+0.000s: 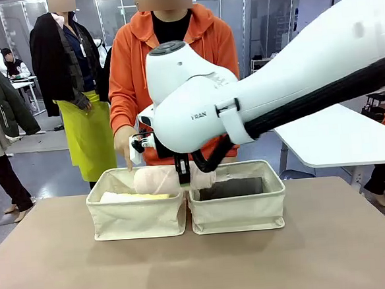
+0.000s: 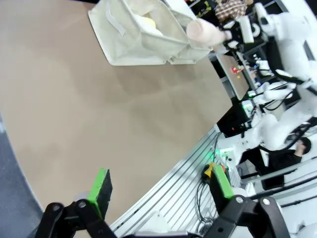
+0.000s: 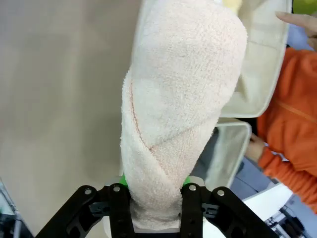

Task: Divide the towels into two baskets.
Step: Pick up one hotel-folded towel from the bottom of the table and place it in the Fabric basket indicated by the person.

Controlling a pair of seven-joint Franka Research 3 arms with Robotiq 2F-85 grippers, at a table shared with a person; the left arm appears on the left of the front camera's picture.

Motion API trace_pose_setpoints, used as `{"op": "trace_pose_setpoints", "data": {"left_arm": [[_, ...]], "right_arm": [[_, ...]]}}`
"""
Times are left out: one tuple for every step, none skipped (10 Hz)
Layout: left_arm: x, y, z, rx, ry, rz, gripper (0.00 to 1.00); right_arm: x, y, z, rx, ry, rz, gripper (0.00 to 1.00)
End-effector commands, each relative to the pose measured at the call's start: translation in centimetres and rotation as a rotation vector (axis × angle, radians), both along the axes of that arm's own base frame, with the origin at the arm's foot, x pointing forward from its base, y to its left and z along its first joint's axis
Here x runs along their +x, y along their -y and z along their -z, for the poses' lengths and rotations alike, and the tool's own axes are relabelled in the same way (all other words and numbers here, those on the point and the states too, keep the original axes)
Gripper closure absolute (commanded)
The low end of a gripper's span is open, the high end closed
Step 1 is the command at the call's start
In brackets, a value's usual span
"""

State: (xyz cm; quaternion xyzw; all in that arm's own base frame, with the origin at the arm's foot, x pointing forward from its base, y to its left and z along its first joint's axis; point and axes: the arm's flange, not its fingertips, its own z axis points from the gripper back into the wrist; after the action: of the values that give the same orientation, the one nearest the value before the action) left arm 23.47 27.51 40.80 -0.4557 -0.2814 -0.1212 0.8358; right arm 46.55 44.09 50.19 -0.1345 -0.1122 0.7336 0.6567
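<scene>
The right gripper (image 3: 154, 198) has its jaws clenched on the pale pink-beige towel (image 1: 157, 180), held above the left basket (image 1: 137, 218) beside the right basket (image 1: 238, 213), while the left gripper (image 2: 161, 188) hangs released over the surface (image 2: 99, 114).

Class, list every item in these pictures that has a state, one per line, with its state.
Pink-beige towel: gripped by the right hand, held above the baskets.
Right hand: shut on the towel.
Left hand: open, holding nothing.
Left basket: holds the yellow towel.
Right basket: holds the dark grey towel.
</scene>
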Motion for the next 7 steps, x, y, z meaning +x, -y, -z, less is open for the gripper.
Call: {"op": "trace_pose_setpoints", "data": {"left_arm": [[-0.2,-0.1,-0.3,0.001,0.01,-0.003,0.0],[-0.2,-0.1,-0.3,0.001,0.01,-0.003,0.0],[-0.2,-0.1,-0.3,0.001,0.01,-0.003,0.0],[-0.2,-0.1,-0.3,0.001,0.01,-0.003,0.0],[-0.2,-0.1,-0.3,0.001,0.01,-0.003,0.0],[-0.2,-0.1,-0.3,0.001,0.01,-0.003,0.0],[-0.2,-0.1,-0.3,0.001,0.01,-0.003,0.0]], "right_arm": [[4.3,-5.0,-1.2,-0.037,-0.008,-0.031,0.63],[5.7,-6.7,-1.0,-0.014,-0.022,-0.029,0.63],[6.9,-8.4,-0.3,-0.007,-0.041,-0.028,0.63],[7.6,-9.6,0.4,0.014,-0.065,-0.016,0.63],[8.0,-10.4,1.2,0.018,-0.067,-0.002,0.63],[7.8,-10.6,2.0,0.017,-0.04,0.003,0.63],[7.1,-10.6,2.7,0.032,0.026,-0.007,0.63]]}}
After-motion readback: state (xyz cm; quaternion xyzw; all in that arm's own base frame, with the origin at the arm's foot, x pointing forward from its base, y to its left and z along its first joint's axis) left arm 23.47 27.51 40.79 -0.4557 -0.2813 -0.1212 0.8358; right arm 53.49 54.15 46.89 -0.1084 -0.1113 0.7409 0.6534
